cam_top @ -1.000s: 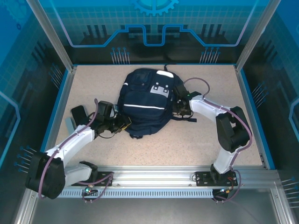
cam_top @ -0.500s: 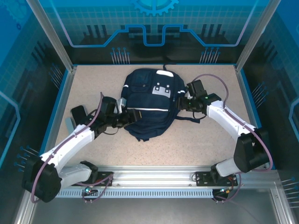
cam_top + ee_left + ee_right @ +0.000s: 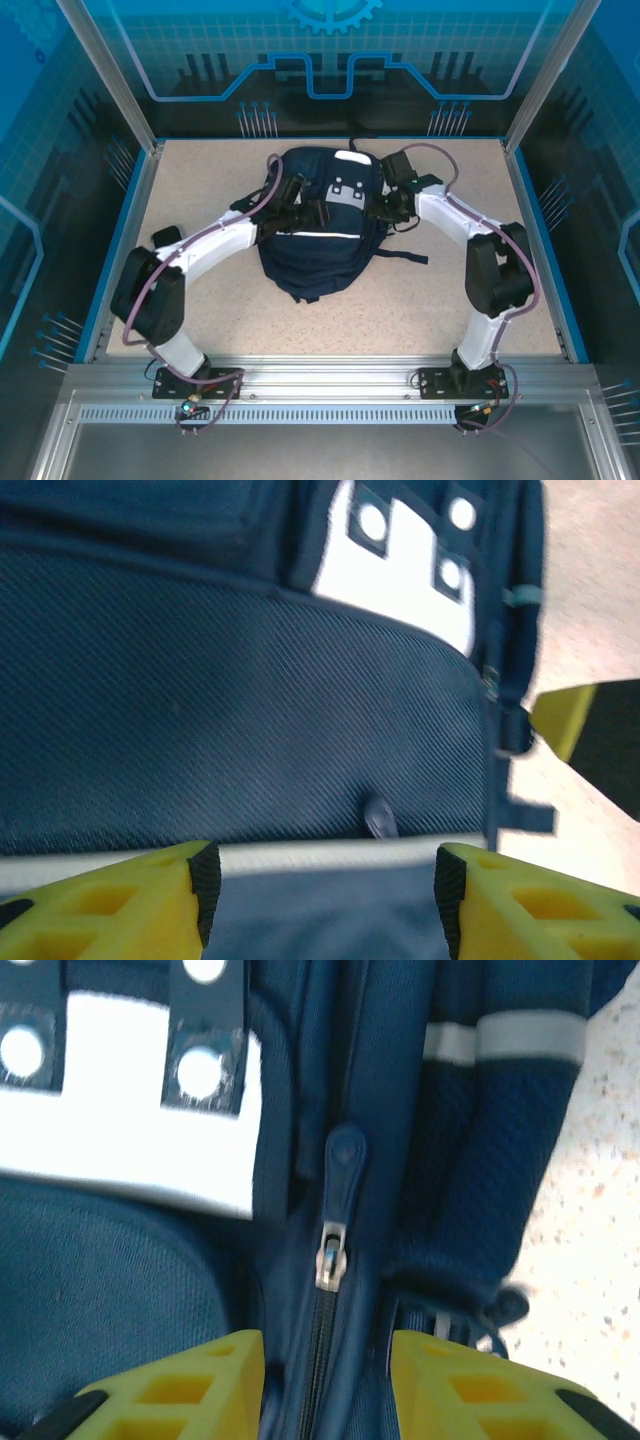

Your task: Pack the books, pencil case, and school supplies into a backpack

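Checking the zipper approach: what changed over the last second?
The left arm swung from the backpack's lower left side up over its upper front. The left gripper now sits open above the fabric. The right gripper moved a little farther up the right side, jaws open astride the zipper. Nothing is grasped. The backpack stayed roughly in place.

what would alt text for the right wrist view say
Close-up of the navy backpack, with the yellow fingers of the right hand open on either side of its zipper line, the metal zipper slider just ahead of them. A white patch lies to the left, and the speckled table shows at the right edge.
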